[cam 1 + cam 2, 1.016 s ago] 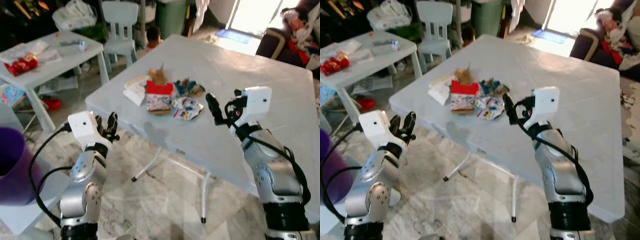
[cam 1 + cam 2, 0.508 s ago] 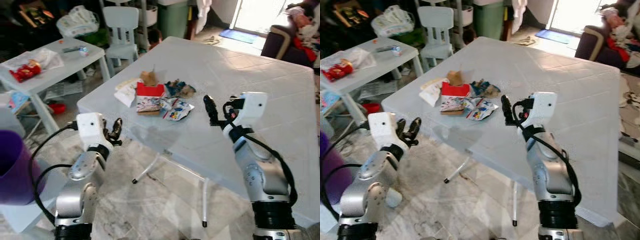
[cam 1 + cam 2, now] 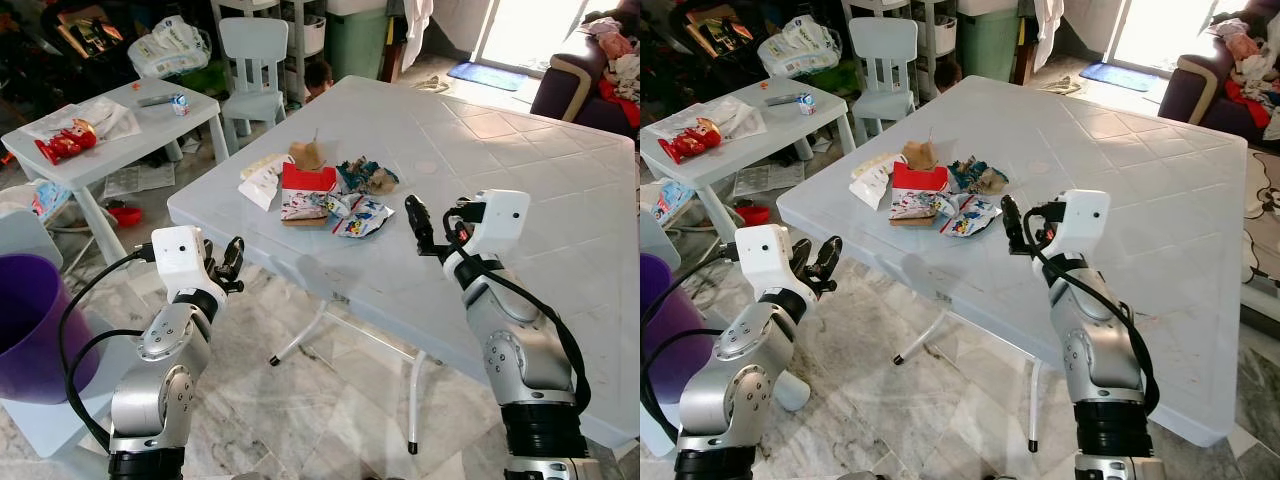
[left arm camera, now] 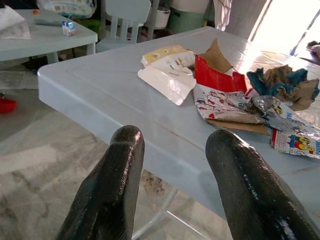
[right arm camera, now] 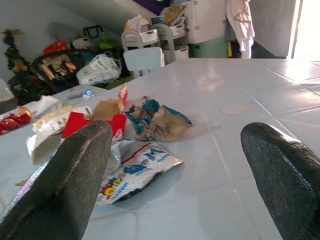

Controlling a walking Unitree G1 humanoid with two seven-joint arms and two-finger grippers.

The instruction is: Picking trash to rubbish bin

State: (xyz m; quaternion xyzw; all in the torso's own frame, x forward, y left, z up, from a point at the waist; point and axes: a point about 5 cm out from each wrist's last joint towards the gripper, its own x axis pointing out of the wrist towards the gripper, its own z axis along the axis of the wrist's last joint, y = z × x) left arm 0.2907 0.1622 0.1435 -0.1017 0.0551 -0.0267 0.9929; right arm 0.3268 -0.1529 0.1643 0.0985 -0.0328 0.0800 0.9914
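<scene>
Trash: heaped near the desk corner, long axis along the near edge; red carton on its side, opening facing away.
Bin: purple, on a pale blue chair, far left.
Right tool: spread wide, empty, above the desk, pointing at the heap.
Left tool: parted, empty, just short of the desk edge.

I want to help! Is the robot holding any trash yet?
No. Left gripper and right gripper are both open and empty; the trash pile lies on the table.

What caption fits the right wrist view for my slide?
Open right gripper hovers over the pale plastic table, facing a pile of crumpled wrappers and torn red carton.
</scene>
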